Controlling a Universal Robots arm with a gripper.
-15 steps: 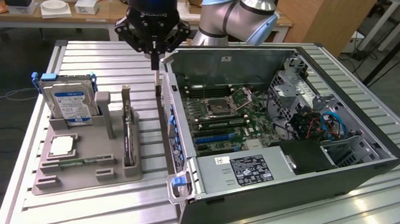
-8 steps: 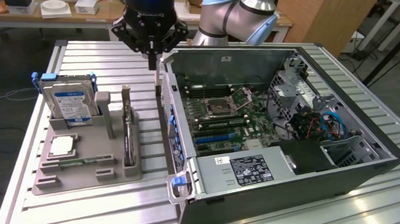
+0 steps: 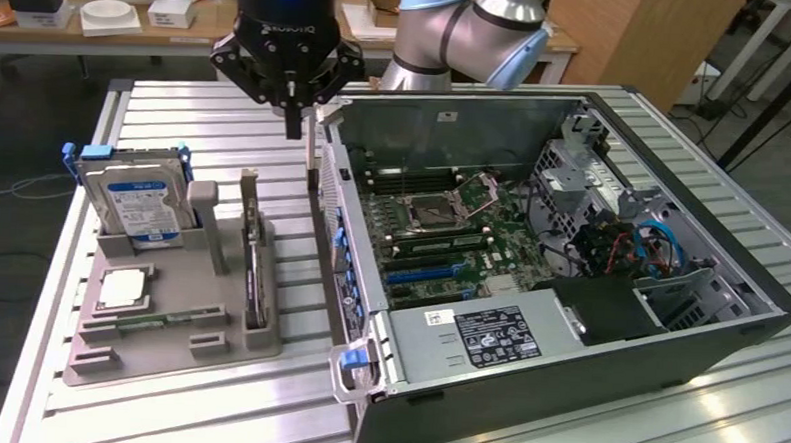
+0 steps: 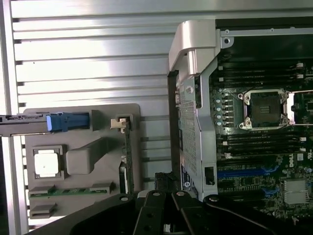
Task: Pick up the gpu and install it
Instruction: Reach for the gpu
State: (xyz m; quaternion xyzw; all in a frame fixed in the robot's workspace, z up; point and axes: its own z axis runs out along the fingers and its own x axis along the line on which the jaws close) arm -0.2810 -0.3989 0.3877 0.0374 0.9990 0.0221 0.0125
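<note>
Nothing was done yet: the pincer [image 3: 293, 127] hung shut and empty above the counter [image 3: 187, 112], while the gpu [image 3: 251, 260] stood upright in its grey holder [image 3: 163, 349], uninstalled.

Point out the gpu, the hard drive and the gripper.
gpu [image 3: 253, 270], exterior view, on the card's dark upper edge.
hard drive [image 3: 136, 202], exterior view, on its blue-white label.
gripper [image 3: 292, 129], exterior view, at its shut fingertips.
</note>
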